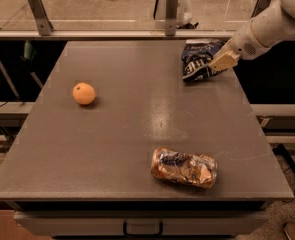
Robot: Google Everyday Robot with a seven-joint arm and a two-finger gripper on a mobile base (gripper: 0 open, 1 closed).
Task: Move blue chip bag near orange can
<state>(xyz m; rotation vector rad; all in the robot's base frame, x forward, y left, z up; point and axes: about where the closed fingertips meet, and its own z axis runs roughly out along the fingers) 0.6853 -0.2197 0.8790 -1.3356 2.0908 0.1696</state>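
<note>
Finding: no text, brand or number can be read.

Bag [197, 60], at the far right of the surface [132, 129]: large white block lettering on dark blue foil. The foil is creased and the letters cannot be made out.

Can [184, 167], near the front edge: blue label patch on crumpled golden metal. The print on it is too small to read.

Hand [221, 64]: at the bag's right edge, closed on it.

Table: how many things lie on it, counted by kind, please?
Chip bags: 1, blue chip bag, far right, claw at its right edge.
Cans: 1, orange can, near front.
Fruits: 1, orange fruit, left.
Total: 3.
</note>
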